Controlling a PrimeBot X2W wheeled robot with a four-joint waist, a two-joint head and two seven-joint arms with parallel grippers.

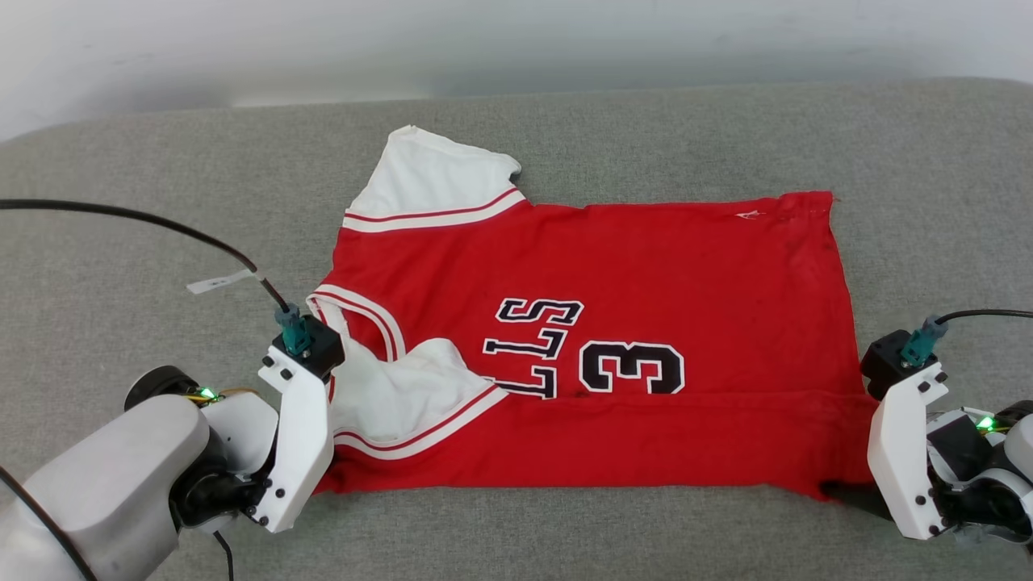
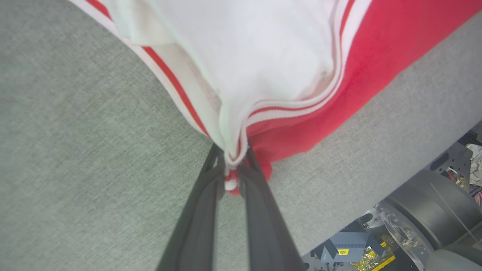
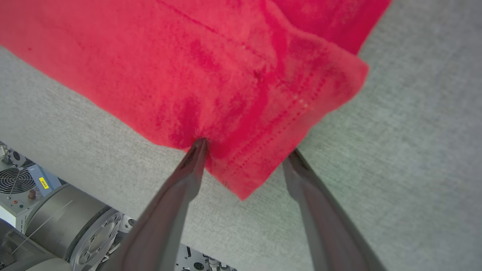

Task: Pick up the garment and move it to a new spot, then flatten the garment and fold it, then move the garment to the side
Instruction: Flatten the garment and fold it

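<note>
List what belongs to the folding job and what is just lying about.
Job: garment; left gripper, shut on its corner; right gripper, open astride the hem corner.
Just there: grey padded surface; black cable; white tag.

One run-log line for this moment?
garment: lying on grey surface | left gripper: shut on sleeve-side corner | right gripper: open, straddling hem corner

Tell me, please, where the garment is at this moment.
The garment lies spread on the grey surface, mid head view, its sleeve end pinched by the left pincer, its hem corner inside the open right pincer.
</note>
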